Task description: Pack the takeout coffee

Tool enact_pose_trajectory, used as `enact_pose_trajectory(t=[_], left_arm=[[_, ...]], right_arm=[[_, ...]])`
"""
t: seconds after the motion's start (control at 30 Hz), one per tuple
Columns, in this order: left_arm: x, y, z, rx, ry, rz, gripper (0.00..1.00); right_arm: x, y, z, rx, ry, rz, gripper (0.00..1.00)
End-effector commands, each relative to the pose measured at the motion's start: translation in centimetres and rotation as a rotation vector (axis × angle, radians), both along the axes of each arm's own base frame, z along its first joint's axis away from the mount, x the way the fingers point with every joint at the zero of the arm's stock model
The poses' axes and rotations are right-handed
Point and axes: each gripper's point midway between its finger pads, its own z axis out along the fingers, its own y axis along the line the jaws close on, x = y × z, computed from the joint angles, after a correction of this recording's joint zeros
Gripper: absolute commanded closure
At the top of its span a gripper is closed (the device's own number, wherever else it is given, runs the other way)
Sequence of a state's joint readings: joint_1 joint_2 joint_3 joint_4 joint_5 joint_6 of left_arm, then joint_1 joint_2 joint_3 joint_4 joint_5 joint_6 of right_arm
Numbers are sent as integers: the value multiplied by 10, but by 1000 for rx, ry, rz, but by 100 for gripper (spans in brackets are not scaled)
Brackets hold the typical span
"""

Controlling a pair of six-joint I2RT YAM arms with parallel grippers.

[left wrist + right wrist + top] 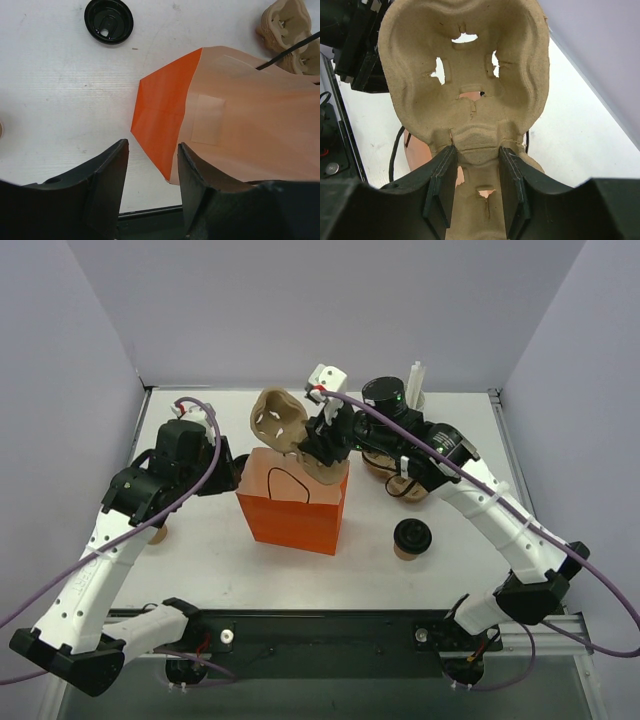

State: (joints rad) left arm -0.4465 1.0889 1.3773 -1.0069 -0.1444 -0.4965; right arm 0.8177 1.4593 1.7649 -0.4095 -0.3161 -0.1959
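Orange paper makes up the tall, flat-sided bag (290, 508) standing upright at the middle of the white tabletop (215, 565), its mouth facing up and its pale inner wall showing in the left wrist view. The right tool (476, 190) is clamped tight on the central ridge of a tan molded-pulp cup carrier (470, 65), one finger on each side. The carrier is held on edge and tilted above the far rim of the bag, its lower end over the bag's mouth and its upper end leaning left. The left tool (152, 150) sits high at the bag's left side with its jaws spread wide and nothing gripped. An orange corner edge of the bag reaches into the gap, and whether it touches a finger cannot be told. The takeout coffee (411, 537), a small tan kraft cup under a round black lid, stands upright on the tabletop to the right of the bag, apart from it, with bare surface all around and the right arm passing above and behind. A loose black plastic lid (108, 20) lies flat on open tabletop left of the bag. A stack of tan pulp carriers (285, 22) rests beyond the bag's far right edge. A lidless tan paper cup (158, 532) peeks out under the left arm.
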Motion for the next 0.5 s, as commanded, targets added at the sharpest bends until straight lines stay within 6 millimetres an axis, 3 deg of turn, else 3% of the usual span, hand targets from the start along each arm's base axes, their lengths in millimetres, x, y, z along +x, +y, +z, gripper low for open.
enact_pose_trajectory(t=[0.0, 0.07, 0.2, 0.47], left_arm=[[9, -10, 17, -76, -79, -12, 48], [11, -10, 14, -73, -74, -11, 51], [12, -10, 9, -70, -70, -10, 75], [13, -11, 8, -76, -69, -9, 96]], right_arm=[[2, 25, 0, 40, -25, 72, 80], [2, 29, -5, 35, -19, 80, 80], [3, 32, -23, 18, -1, 81, 80], [-5, 32, -49, -1, 44, 98, 80]])
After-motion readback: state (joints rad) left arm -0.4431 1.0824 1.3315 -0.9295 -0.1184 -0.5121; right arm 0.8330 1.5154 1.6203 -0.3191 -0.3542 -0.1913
